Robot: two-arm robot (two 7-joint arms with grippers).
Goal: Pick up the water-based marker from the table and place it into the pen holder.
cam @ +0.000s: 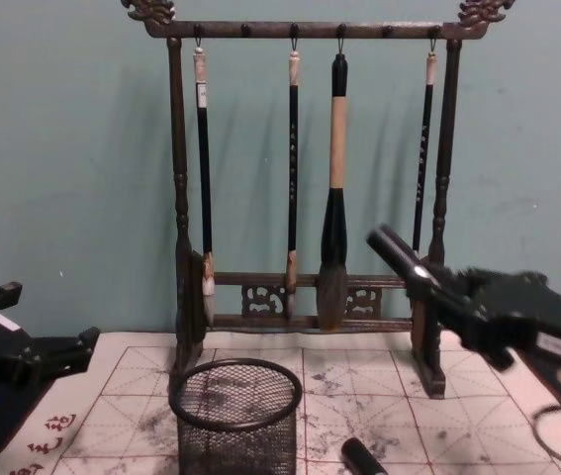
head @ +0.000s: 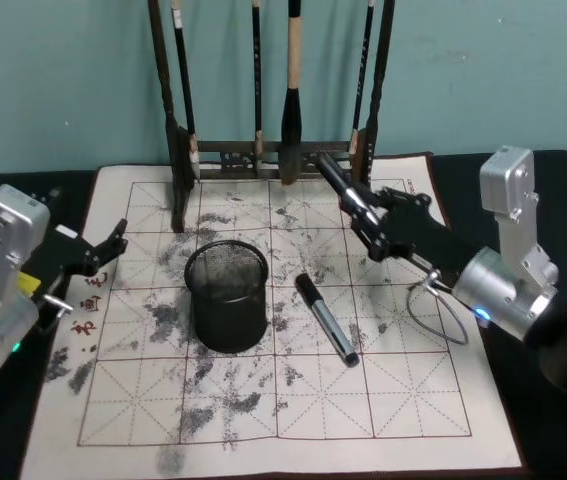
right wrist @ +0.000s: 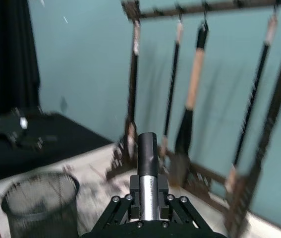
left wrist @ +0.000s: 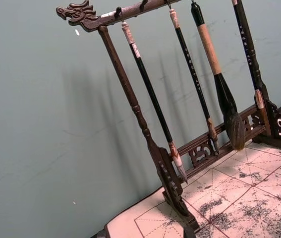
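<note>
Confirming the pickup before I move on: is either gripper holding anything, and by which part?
The right gripper is shut on a marker, clamped on its silver barrel; the black end sticks out ahead. The left gripper holds nothing.

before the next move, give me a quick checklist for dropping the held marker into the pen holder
1. held marker clamped in right gripper: ok
2. held marker over pen holder: not ok, it is off to the holder's right, near the brush rack
3. pen holder upright, mouth unblocked: ok
4. left gripper clear of holder: ok, open at the mat's left edge
5. second marker lying apart from holder: ok
</note>
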